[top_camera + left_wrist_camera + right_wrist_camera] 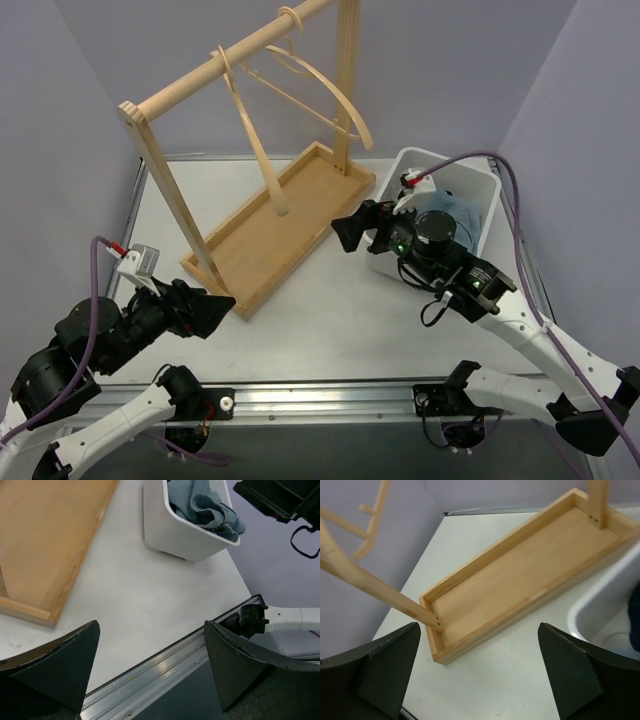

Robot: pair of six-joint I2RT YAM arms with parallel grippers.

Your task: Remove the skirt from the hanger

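the left fingers (222, 302) are spread wide with nothing between them, low over the surface (330, 320) near its front left, just short of the near corner of the wooden rack (275, 225). in the left wrist view those fingers (60, 670) frame bare surface and the metal front rail (165, 670), and the white bin (185, 535) sits up and to the right of them, well apart

moving right, two hangers (262, 150) hang from the rack's top bar, and both look bare; no cloth shows on either. the front one hangs long and steep down toward the tray, the other (335, 95) swings out toward the right post

further right, the right fingers (352, 228) are also wide apart and hold nothing, just beside the bin's (440, 165) left wall, between bin and rack. the right wrist view looks across the tray (520, 590) at a slanted post, with part of the bin at its right edge

the skirt (207, 507), a crumpled blue-grey cloth, lies inside the bin, so it sits behind and to the right of the right fingers, which point away from it toward the rack. the right arm is far the nearer one. by my reading the skirt is already off the hanger

in the overhead view the right arm covers most of the bin, so little of the skirt shows there. how deep the cloth lies and whether any trails over the far rim i cannot tell; the rack's top is cut off
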